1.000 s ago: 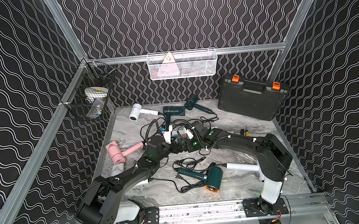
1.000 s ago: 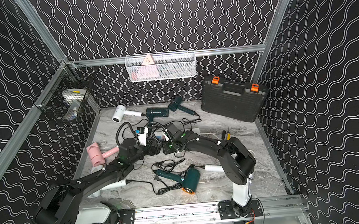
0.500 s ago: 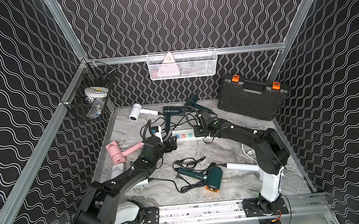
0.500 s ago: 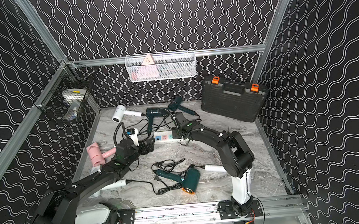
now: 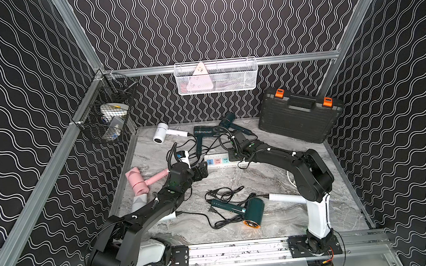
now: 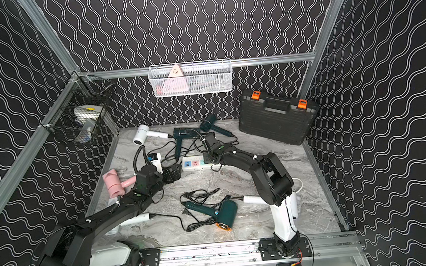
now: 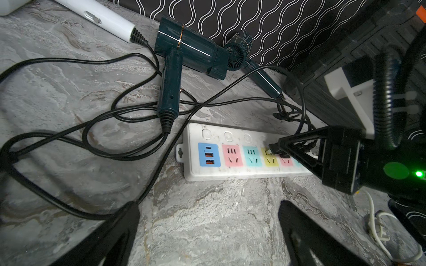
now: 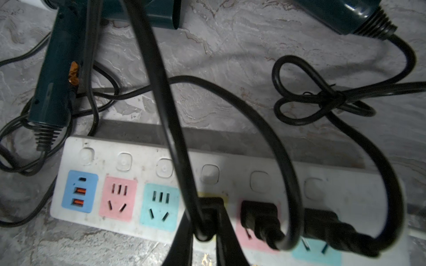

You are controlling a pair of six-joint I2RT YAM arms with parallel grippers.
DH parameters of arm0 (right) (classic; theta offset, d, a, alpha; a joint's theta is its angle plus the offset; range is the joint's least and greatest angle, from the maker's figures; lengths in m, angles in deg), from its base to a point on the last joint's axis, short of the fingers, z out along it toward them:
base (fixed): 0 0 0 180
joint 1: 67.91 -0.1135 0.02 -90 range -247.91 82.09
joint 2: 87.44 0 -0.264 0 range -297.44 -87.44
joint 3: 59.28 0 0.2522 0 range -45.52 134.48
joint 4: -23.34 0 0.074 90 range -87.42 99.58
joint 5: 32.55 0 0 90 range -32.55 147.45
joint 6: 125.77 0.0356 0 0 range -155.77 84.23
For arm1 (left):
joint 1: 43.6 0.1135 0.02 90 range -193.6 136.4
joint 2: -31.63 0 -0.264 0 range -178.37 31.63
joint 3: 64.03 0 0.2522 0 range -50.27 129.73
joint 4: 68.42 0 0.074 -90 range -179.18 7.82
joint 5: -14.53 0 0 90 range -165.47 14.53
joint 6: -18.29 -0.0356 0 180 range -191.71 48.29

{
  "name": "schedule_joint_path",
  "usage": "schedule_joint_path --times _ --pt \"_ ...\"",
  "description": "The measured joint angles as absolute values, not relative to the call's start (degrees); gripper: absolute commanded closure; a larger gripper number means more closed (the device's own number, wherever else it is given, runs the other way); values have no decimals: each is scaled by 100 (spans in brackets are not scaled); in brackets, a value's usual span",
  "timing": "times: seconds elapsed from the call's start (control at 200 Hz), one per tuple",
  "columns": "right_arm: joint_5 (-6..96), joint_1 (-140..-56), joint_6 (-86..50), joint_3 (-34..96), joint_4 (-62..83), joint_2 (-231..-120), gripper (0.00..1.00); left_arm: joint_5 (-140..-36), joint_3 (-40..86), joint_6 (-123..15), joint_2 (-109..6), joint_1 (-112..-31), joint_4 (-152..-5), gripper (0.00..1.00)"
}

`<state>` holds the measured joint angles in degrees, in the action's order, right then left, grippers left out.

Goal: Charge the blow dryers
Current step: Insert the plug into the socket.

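The white power strip [image 5: 218, 162] lies mid-table. My right gripper [image 8: 205, 226] is shut on a black plug [image 8: 209, 207] at the strip's yellow socket; the left wrist view shows its prongs tilted just above the socket [image 7: 268, 152]. Two more plugs [image 8: 258, 216] sit in the neighbouring pink and teal sockets. My left gripper [image 7: 207, 205] hangs open and empty over bare table in front of the strip. Blow dryers lie around: a white one [image 5: 160, 135], two dark green ones [image 5: 202, 132] at the back, a pink one [image 5: 138, 181] and a dark green one [image 5: 253, 211] in front.
Tangled black cords [image 7: 129, 110] cover the table behind the strip. A black toolcase [image 5: 300, 115] leans at the back right. A white wire basket [image 5: 216, 76] hangs on the back wall, a black one [image 5: 110, 119] on the left wall. A loose white cable [image 7: 378, 232] lies near the right arm.
My left gripper has pulled back to the left, uncovering the strip's left sockets. My right gripper has shifted toward the back over the strip with the plug in it.
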<state>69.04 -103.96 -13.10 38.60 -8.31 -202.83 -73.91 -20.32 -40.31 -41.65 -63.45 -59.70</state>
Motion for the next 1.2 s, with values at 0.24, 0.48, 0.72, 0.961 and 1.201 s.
schedule_joint_path --times 0.24,0.48,0.72,0.961,1.201 --pt "6957 -10396 -1305 3882 -637 -20427 99 -7391 -2062 -4031 -4106 -6343 -5970 1" --pt "7184 -10507 -1286 3650 -333 -20377 100 -7386 -2078 -4031 -4064 -6343 -5970 1" --pt "7665 -10733 -1288 3410 -140 -20382 100 -7380 -2113 -4031 -3994 -6339 -5970 1" --pt "7814 -10813 -1231 3152 87 -20309 100 -7371 -2126 -4031 -3961 -6337 -5970 1" --pt "7862 -10827 -1122 2948 373 -20266 98 -7351 -2137 -4031 -3918 -6337 -5972 1"
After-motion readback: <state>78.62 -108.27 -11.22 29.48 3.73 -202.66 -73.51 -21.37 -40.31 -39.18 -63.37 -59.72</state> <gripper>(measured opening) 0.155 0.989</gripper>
